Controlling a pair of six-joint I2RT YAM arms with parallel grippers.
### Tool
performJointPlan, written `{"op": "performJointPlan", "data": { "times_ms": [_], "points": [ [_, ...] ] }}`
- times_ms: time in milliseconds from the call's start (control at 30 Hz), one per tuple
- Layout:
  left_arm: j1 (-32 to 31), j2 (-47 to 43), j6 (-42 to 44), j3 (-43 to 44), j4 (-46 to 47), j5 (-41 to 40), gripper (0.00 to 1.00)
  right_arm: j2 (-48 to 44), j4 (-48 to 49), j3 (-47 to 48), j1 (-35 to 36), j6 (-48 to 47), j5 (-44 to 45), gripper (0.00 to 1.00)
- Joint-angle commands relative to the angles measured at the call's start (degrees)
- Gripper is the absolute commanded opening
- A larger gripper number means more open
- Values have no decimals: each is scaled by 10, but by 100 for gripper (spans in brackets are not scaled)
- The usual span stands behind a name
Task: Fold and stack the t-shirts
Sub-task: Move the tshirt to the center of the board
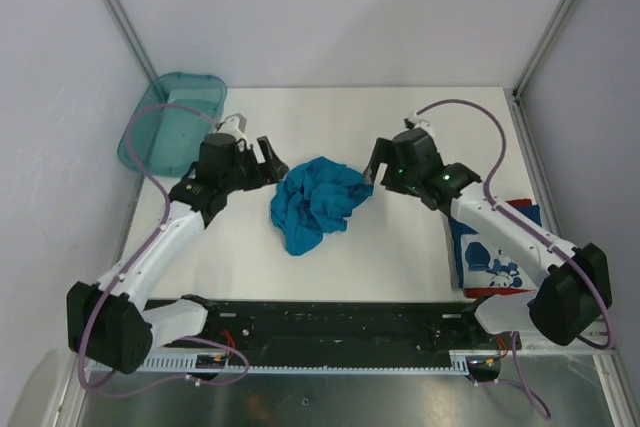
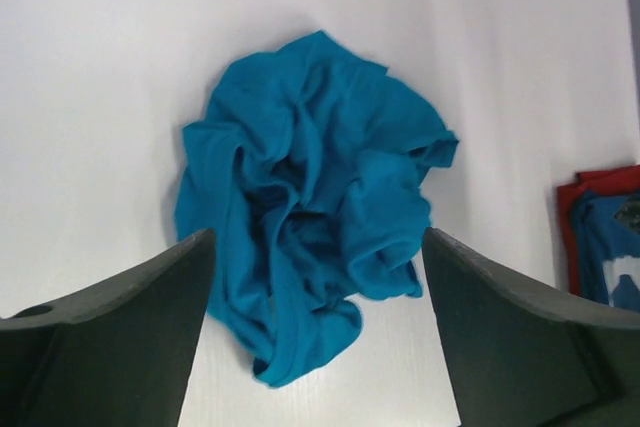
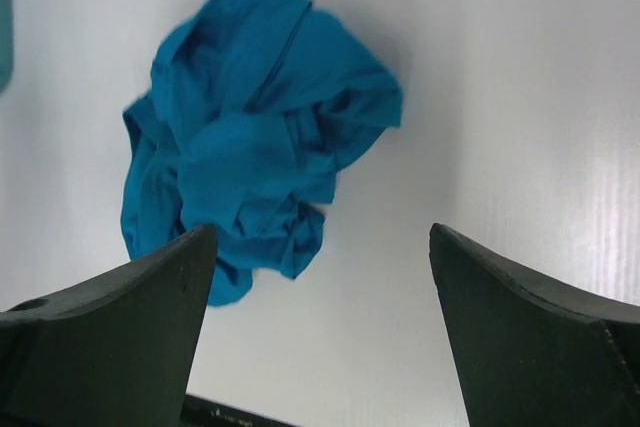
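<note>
A crumpled plain teal-blue cloth t-shirt (image 1: pixel 318 203) lies in a heap at the middle of the white table (image 1: pixel 400 127). The left gripper (image 1: pixel 268 162) hangs just left of the heap with its jaws spread wide and nothing between them. The right gripper (image 1: pixel 378 169) is just right of the heap, its jaws likewise wide apart and empty. A folded dark blue t-shirt with white cartoon print and a red edge (image 1: pixel 495 257) lies flat at the near right, partly under the right arm. A translucent teal plastic bin (image 1: pixel 172 122) sits at the far left corner.
</note>
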Motion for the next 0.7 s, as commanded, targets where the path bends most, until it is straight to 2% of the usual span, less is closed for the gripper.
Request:
{"op": "performJointPlan", "data": {
  "times_ms": [0, 167, 333, 667],
  "points": [
    [18, -59, 5, -53, -19, 18, 83, 26, 5, 3, 62, -1, 17, 90],
    [18, -80, -12, -133, -20, 50, 67, 81, 55, -6, 126, 16, 9, 86],
    [10, -92, -26, -174, -20, 74, 58, 128, 95, -6, 152, 25, -12, 82],
    [-41, -57, -45, -204, -17, 87, 58, 191, 144, -6, 157, 15, -32, 78]
  ]
}}
